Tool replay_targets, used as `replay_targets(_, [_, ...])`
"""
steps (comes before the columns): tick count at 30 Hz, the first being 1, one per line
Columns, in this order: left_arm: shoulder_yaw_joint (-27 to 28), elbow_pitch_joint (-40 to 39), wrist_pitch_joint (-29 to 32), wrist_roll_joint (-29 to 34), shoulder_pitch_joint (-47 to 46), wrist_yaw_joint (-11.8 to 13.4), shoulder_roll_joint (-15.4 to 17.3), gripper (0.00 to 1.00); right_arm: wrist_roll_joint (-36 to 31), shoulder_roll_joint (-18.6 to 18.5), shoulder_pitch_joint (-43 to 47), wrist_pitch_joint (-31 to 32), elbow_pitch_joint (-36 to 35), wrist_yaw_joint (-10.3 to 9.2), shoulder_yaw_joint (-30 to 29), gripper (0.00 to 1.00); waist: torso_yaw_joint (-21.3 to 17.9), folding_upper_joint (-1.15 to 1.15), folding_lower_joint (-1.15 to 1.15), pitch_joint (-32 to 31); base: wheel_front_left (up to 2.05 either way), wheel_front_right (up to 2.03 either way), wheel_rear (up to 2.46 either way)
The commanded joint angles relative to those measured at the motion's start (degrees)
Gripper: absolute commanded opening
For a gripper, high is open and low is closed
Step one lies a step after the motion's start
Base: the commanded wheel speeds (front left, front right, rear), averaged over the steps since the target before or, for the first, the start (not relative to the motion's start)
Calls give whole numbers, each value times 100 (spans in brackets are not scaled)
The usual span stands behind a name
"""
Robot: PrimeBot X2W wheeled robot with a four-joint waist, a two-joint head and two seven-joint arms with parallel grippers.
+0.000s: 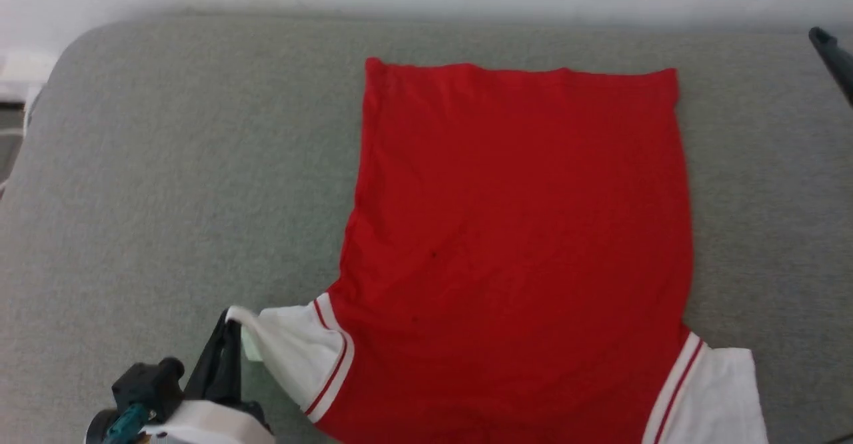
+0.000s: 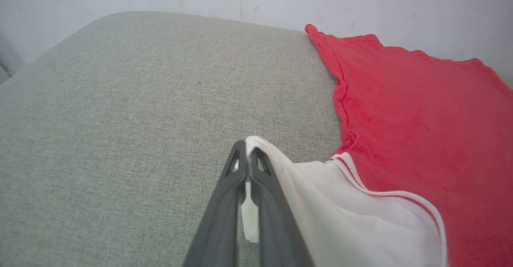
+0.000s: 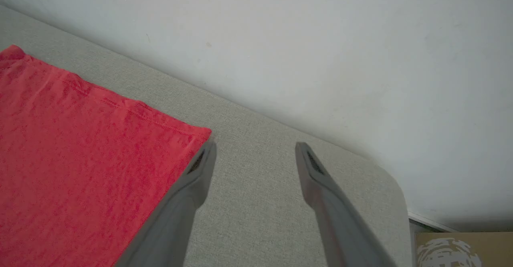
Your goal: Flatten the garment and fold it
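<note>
The left tool (image 2: 247,150) is pinched shut on a white sleeve (image 2: 344,207) of the garment (image 1: 520,231), spread across the grey padded surface (image 1: 166,197); the right tool (image 3: 255,150) gapes wide, empty, just beside the garment's far right hem corner.

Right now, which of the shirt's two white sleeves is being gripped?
The left sleeve, on the robot's own left: the left jaws are shut on its edge, holding it up off the cushion. The right sleeve lies flat and untouched.
</note>
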Motion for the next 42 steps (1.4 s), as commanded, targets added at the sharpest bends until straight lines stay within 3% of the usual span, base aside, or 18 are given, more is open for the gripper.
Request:
replay_targets(1, [-30,-47,-26,82,-183,-64,-62,0,147,44,-258,302,169,-5,103,100,659,0,-2,711,0,0,0])
replay_targets(5, [-92,-141,-26,217,-493,-148,-221,0,576,4,-1038,1631,771,-5,582,100,962,0,-2,1109,0,0,0])
replay_targets(9, [-145,-219,-27,369,-744,-235,-388,0,716,33,-1560,2451,1341,-5,596,100,1212,0,-2,1456,0,0,0])
replay_targets(16, [-225,-191,-27,617,-1099,-442,-700,0,416,102,-1704,2651,2163,-5,386,100,1542,0,-2,1837,0,0,0])
replay_targets(21, [-119,-76,-27,733,-1178,-549,-828,0,454,91,-1331,2695,2282,-5,605,100,1530,0,-2,1882,0,0,0])
replay_targets(22, [-88,-51,-27,753,-1178,-569,-845,0,512,82,-1286,2680,2270,-5,627,91,1509,0,-2,1876,0,0,0])
replay_targets(23, [-56,-26,-27,773,-1175,-588,-858,0,563,66,-1258,2659,2250,-5,651,9,1483,0,-2,1863,0,0,0])
replay_targets(24, [-22,-5,-27,794,-1172,-605,-867,0,610,46,-1240,2653,2223,-5,684,0,1454,0,-2,1849,0,0,0])
replay_targets(33, [249,104,-27,935,-1067,-719,-893,0,752,-42,-1438,2337,2061,-5,892,0,1137,0,-2,1546,0,0,0])
replay_targets(42, [546,206,-27,1015,-621,-704,-826,0,1291,-88,-1476,1565,1724,-5,1299,0,666,0,-2,699,0,0,0])
